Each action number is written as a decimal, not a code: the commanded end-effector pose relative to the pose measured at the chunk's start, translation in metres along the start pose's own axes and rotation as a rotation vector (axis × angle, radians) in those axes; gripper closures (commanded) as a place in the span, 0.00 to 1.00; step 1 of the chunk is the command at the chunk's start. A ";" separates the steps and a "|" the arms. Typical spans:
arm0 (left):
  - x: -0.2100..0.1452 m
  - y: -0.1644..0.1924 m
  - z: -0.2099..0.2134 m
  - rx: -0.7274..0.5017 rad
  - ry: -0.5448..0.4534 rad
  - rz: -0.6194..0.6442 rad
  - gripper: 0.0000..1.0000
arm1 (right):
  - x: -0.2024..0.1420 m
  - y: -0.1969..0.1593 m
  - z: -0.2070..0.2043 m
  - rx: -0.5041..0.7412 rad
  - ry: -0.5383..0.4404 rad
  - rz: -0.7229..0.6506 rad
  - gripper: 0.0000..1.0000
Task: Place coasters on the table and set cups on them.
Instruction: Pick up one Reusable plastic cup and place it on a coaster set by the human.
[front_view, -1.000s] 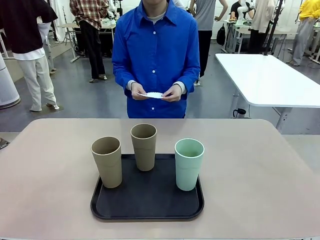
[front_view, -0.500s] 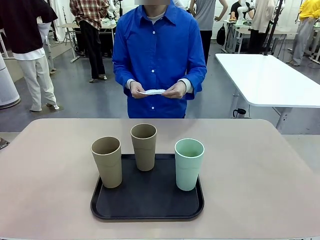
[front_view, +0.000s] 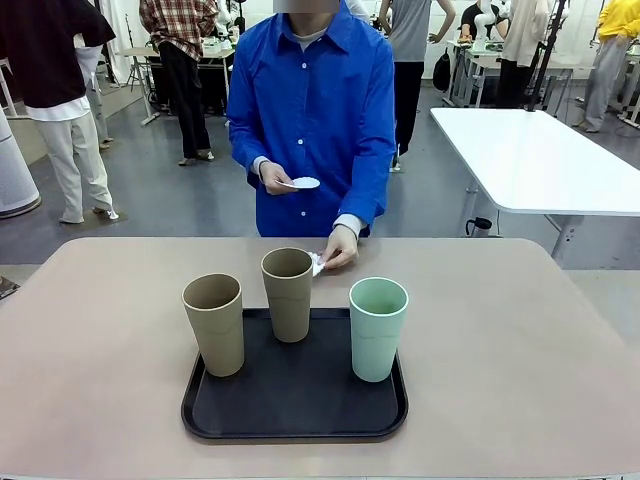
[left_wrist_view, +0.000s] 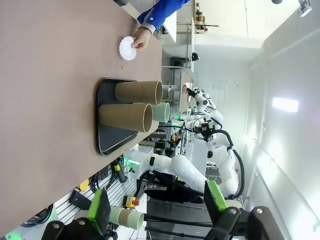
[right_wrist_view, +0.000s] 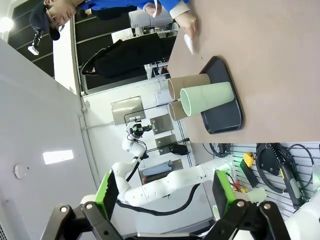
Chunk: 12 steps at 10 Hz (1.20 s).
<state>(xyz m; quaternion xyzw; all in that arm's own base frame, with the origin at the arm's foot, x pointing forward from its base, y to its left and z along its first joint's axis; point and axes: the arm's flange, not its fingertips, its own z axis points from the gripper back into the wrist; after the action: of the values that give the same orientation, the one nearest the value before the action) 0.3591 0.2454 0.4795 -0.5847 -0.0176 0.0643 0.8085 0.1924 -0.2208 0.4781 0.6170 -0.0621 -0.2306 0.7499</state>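
Beige table (front_view: 90, 340) stretches well beyond both sets of fingers. The left gripper (left_wrist_view: 157, 205) and right gripper (right_wrist_view: 165, 192) hang with fingers wide apart, holding nothing. Three cups (front_view: 288, 292) stand together on a black tray (front_view: 295, 415), ready for lifting. A person's hand (front_view: 341, 248) lays one coaster (left_wrist_view: 127, 48) just past them, and the other hand (front_view: 272, 180) holds spare coasters (front_view: 305, 183), probably two.

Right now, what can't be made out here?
- Front view: coaster at the table, mostly hidden by rear tan cup and the person's hand.
- Front view: how many coasters the other hand holds, too small.
- Left wrist view: mint cup, mostly hidden by tan cups.
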 end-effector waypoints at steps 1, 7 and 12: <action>-0.001 0.000 0.002 -0.006 -0.004 -0.002 0.00 | 0.001 0.000 0.000 0.003 0.001 -0.001 0.00; -0.001 0.000 0.002 -0.006 -0.004 -0.002 0.00 | 0.001 0.000 0.000 0.003 0.001 -0.001 0.00; -0.001 0.000 0.002 -0.006 -0.004 -0.002 0.00 | 0.001 0.000 0.000 0.003 0.001 -0.001 0.00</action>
<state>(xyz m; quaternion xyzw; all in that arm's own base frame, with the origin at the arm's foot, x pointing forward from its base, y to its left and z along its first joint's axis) 0.3590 0.2454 0.4795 -0.5847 -0.0177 0.0644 0.8085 0.1924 -0.2208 0.4781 0.6170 -0.0621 -0.2306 0.7499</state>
